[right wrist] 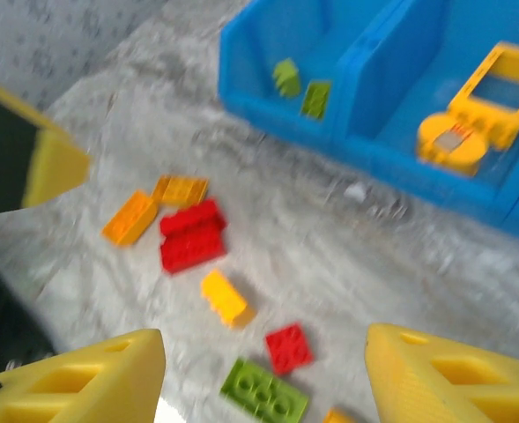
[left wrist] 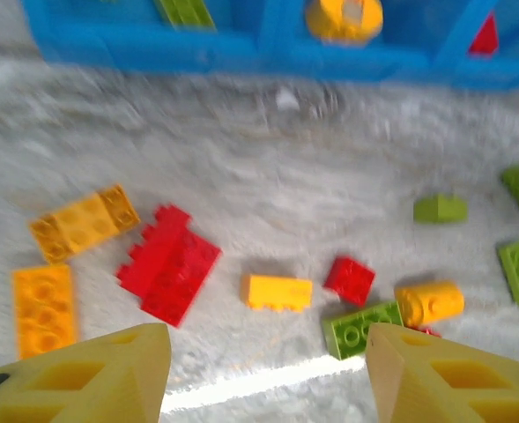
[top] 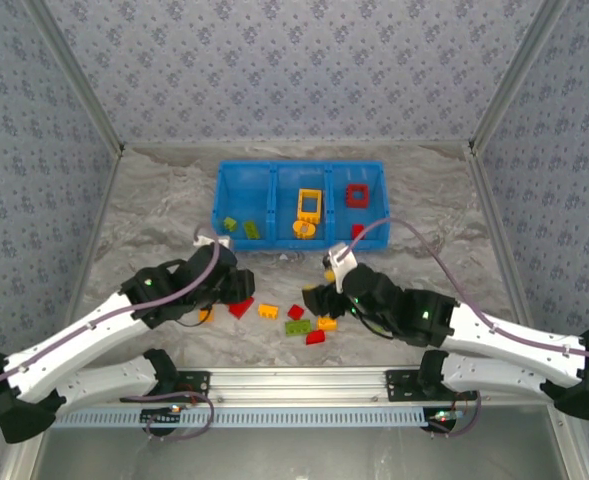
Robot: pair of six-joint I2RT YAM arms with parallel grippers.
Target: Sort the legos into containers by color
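Legos (top: 296,327) are gripped by neither arm at this moment. The left gripper (left wrist: 263,342) is seen with its yellow fingers (left wrist: 109,379) spread wide and nothing between them but the table (left wrist: 268,167). The right gripper (right wrist: 263,342) is likewise parted and empty, with a small red brick (right wrist: 287,346) lying just ahead of the gap.

Just beyond the left fingers a yellow brick (left wrist: 277,292) lies alone. A thick red brick (left wrist: 169,264) lies to one side of it. To the other side is a tight knot, where a green brick (left wrist: 360,328) is touched by an orange cylinder (left wrist: 429,303). Further out, past the loose pile, the blue bin (top: 274,166) is set. Green pieces are held in its left compartment, yellow in the middle and red in the right.

Trouble is most likely to be caused by crowding. If the fingers were closed on the knot, a neighbour of another colour could be pinched along with the intended piece and carried to the wrong compartment. The cylinder could be rolled away by a glancing touch. The red plate sits low and could be slipped over rather than caught.

In the top view both grippers are held near each other over the same cluster, so a clash of fingers is to be feared if one piece is sought by both. Both wrist views are blurred, so fine positions cannot be judged well. A release made too near a divider could also let a brick be tipped into the neighbouring compartment.
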